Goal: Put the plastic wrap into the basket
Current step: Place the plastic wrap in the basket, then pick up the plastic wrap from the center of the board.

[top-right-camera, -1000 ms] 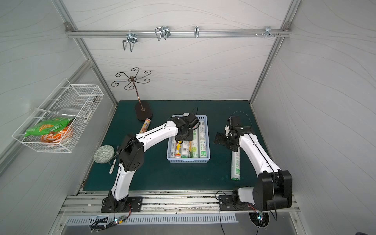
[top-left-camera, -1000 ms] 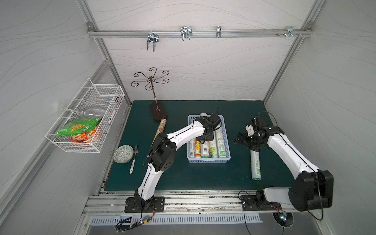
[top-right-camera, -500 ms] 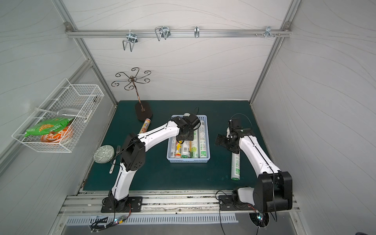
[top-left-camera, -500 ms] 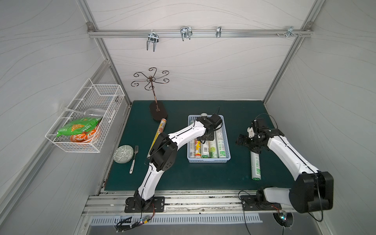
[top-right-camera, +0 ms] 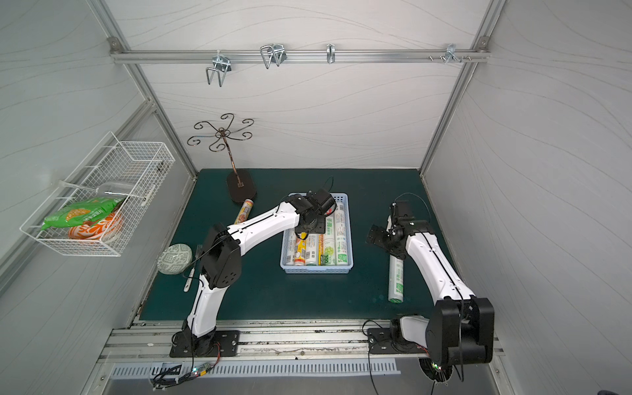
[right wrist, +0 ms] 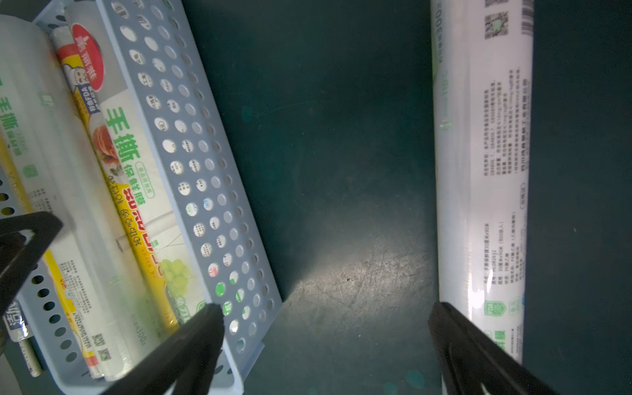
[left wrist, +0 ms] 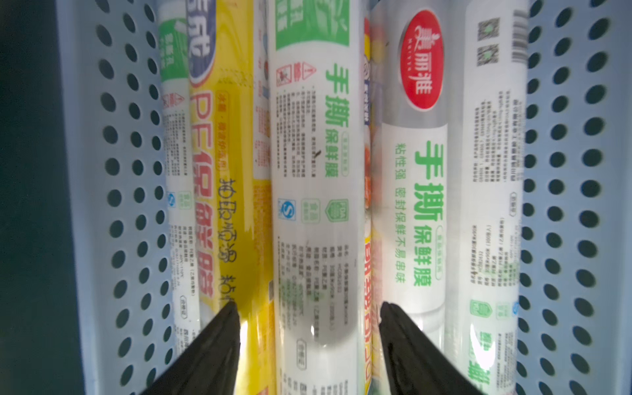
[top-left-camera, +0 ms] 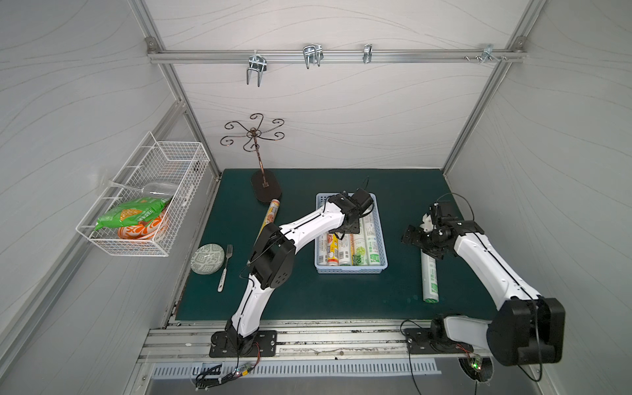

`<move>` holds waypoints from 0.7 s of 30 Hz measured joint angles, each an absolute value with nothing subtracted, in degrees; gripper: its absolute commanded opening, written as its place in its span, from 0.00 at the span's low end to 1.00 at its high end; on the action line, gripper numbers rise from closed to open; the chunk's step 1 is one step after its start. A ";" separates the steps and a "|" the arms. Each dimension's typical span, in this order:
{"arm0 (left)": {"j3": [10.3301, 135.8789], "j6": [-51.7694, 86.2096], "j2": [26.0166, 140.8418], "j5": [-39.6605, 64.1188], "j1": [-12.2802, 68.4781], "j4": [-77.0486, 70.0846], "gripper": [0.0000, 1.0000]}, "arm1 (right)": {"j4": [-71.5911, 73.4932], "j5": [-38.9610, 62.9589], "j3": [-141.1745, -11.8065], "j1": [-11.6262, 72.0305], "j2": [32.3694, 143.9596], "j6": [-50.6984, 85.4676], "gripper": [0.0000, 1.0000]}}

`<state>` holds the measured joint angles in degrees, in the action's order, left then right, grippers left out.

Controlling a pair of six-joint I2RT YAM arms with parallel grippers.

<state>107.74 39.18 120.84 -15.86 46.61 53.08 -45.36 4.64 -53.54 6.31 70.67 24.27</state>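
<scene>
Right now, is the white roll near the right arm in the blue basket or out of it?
Out: the white roll lies flat on the green mat, apart from the blue basket.

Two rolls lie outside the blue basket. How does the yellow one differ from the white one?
Colour: the yellow roll carries a food picture; the white roll has green print. Place: the yellow roll lies left of the basket, by the stand base; the white roll lies right of it. Pose: the yellow roll slants; the white roll runs roughly parallel to the basket's long side. Both lie flat on the green mat.
</scene>
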 measured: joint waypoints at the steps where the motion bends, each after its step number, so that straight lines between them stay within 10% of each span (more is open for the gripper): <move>1: 107.20 38.72 119.68 -15.92 46.63 52.84 0.73 | -45.23 4.38 -53.21 6.17 70.46 24.27 0.99; 21: 87.88 28.80 94.54 -21.63 44.16 44.71 0.99 | -40.18 -2.94 -46.68 -0.93 70.15 28.21 0.99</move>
<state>87.88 28.80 94.54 -21.63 44.16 44.71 -40.18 -2.94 -46.68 -0.93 70.15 28.21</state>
